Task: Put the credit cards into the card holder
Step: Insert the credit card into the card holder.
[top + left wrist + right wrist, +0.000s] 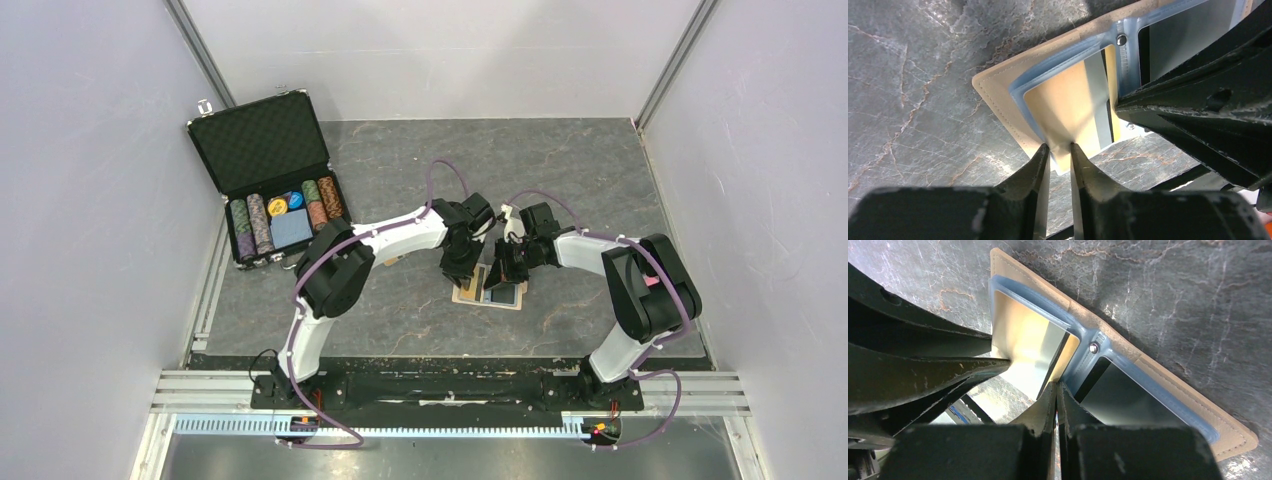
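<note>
Gold card (1068, 100) partly in card holder (998, 95)

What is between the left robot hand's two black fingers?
The edge of the gold-orange rectangular card, sitting in the open tan leather wallet. The left wrist view shows it.

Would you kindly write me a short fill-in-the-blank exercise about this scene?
1. The card holder has a ____ lining.
2. The credit card at the left gripper's fingertips is ____ in colour.
3. The right gripper's jaws are ____.
4. The poker chips sit in the open ____ case.
Missing words: blue; gold; shut; black.
</note>
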`<state>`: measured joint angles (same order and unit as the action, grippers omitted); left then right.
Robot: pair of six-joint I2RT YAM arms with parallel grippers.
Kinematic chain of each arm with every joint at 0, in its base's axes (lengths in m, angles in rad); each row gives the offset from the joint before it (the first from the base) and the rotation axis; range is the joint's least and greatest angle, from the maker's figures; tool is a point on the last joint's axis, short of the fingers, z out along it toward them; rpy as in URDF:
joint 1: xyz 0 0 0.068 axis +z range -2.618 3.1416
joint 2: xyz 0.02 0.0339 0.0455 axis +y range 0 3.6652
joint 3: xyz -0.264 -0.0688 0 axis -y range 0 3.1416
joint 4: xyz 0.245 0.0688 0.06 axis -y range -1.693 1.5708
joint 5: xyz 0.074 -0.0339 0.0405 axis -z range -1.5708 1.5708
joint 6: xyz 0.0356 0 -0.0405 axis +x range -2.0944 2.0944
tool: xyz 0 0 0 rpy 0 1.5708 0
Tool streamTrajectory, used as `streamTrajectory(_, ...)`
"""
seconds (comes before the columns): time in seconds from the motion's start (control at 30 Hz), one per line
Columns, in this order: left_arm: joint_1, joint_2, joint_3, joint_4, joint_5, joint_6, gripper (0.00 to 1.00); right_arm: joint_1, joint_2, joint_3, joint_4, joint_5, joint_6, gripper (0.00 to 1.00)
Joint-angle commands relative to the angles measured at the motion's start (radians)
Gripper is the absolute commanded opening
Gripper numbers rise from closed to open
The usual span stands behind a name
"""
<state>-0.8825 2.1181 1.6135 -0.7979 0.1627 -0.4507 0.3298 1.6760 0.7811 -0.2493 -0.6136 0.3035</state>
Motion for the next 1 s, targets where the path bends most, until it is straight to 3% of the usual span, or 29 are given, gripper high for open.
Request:
streamTrajectory(0.0,-0.011,-0.045,0.018,0.075,0.057,0.004,0.22,0.009,0.013,-0.005,0.01,0.008,-0.01,0.0)
streamTrajectory(0.17,-0.012,-0.079,0.025,0.091,0.075,-0.007,0.23,0.011,0.013,-0.001,0.01,0.007,-0.007,0.0)
streamTrajectory(0.27,-0.012,-0.084,0.026,0.097,0.075,-0.012,0.34,0.011,0.008,0.003,0.01,0.007,-0.007,0.0)
streamTrajectory(0.37,-0.012,-0.078,0.023,0.1,0.088,-0.009,0.37,0.011,-0.006,0.004,0.017,0.007,-0.006,0.01)
streamTrajectory(0.6,-0.009,-0.076,0.008,0.099,0.085,-0.008,0.03,0.01,-0.064,0.016,0.042,0.007,0.005,0.01)
streamTrajectory(0.97,0.025,-0.169,-0.046,0.006,-0.113,-0.011,0.02,0.006,-0.128,0.035,0.06,0.022,0.013,0.09)
